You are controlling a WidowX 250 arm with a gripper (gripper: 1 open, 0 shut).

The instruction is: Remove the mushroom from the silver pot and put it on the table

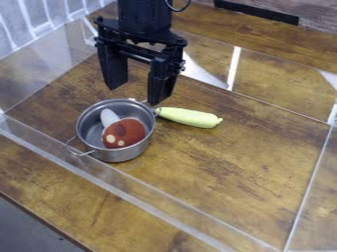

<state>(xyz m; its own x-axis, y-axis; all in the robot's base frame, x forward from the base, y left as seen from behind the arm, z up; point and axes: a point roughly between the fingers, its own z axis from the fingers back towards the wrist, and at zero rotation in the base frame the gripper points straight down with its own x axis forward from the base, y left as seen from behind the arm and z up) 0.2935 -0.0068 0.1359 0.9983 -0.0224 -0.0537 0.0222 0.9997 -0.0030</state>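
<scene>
A: where's the mushroom [126, 132] at?
B: lying in the silver pot [93, 146] on the table [237, 177], just below the gripper [137, 81]. Jaws spread wide, empty. No readable writing anywhere.

No readable text, label, brand, number or sign anywhere — not on any surface in view.

Long yellow-green vegetable [190, 117] lying flat on the wood, roughly level across the view, its left tip the greener end. Low clear acrylic walls [158, 202] ring the planks, catching pale glare along their edges. A light tiled surface [30, 22] shows behind the far-left wall, blurred through the plastic.
</scene>
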